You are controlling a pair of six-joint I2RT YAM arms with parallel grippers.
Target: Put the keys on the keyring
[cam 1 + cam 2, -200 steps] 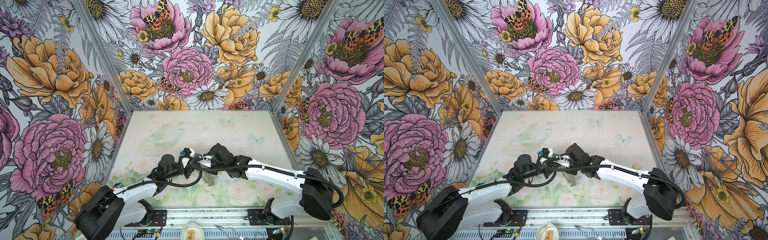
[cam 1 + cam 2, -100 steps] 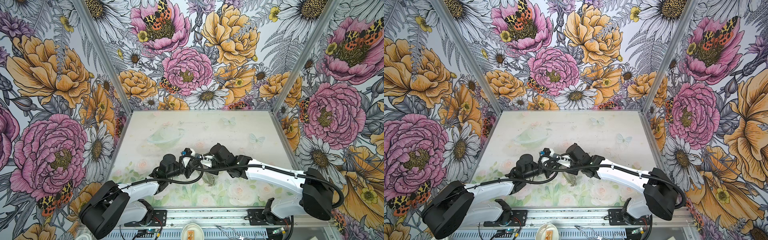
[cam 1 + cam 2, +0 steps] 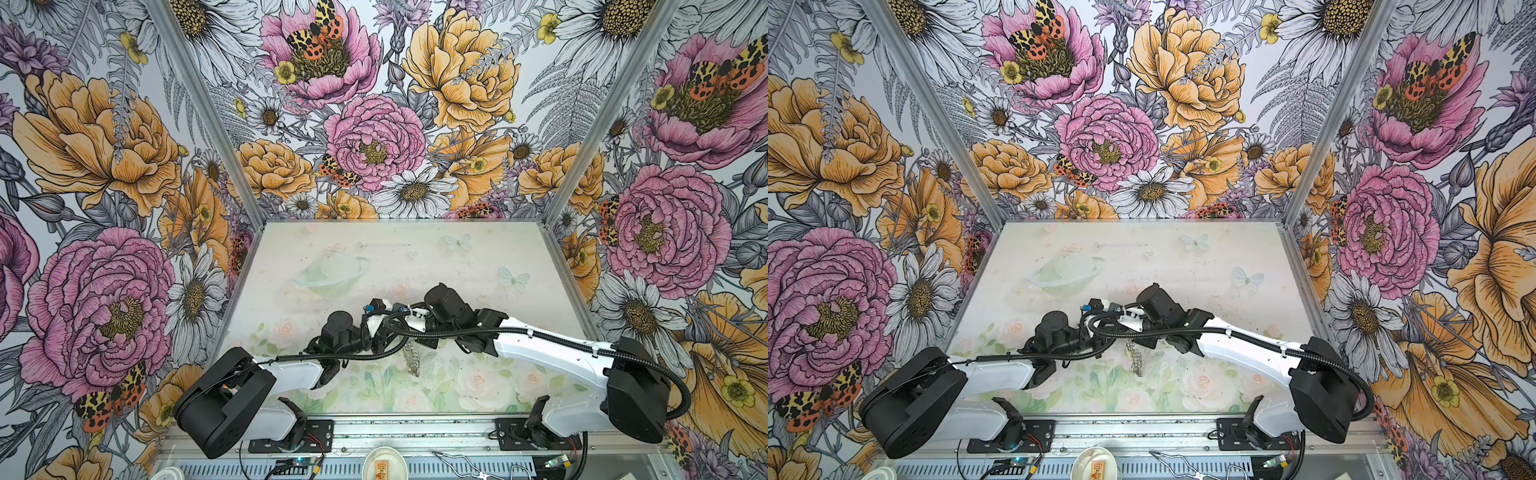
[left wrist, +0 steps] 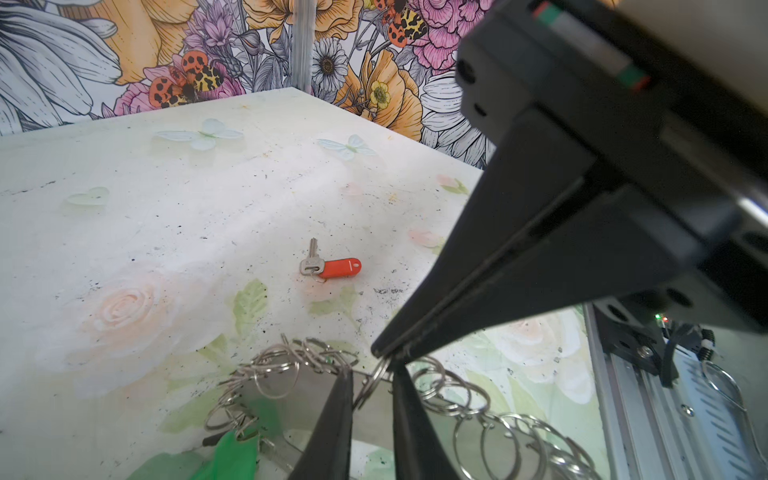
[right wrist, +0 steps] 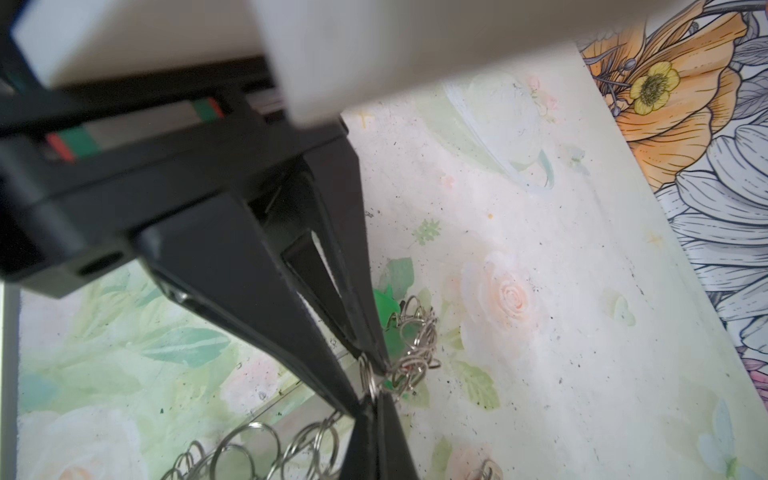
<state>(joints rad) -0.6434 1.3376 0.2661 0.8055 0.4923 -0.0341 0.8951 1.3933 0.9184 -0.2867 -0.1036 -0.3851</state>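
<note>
bimanual pinch on one split ring [image 4: 372, 384] at the fringe of the keyring [image 3: 411, 358]. in both top views the arms enter from 8 and 4 o'clock and meet just toward 6 o'clock of the centre of the table [image 3: 478, 257]. the keyring shows edge-on there, running from the fingertips toward 6 o'clock; whether its low end touches the table cannot be told.

left gripper [image 4: 371, 368]: jaws drawn to a narrow gap, apparently nipping the ring across its width. right gripper [image 4: 384, 354]: fingers pressed together, tips biting the same ring's wire.

a green key [image 4: 232, 451] sits against the fringe; whether it is threaded cannot be told. a red key [image 4: 332, 267] lies loose on the table, well apart from the keyring and hidden in the top views.

likely faults:
- hard round wire slipping out of the fine tips under uneven pull, so the keyring drops or swings.
- a neighbouring ring snagging a finger.
- one pinch letting go to fetch the red key, leaving the load on a single point.
</note>
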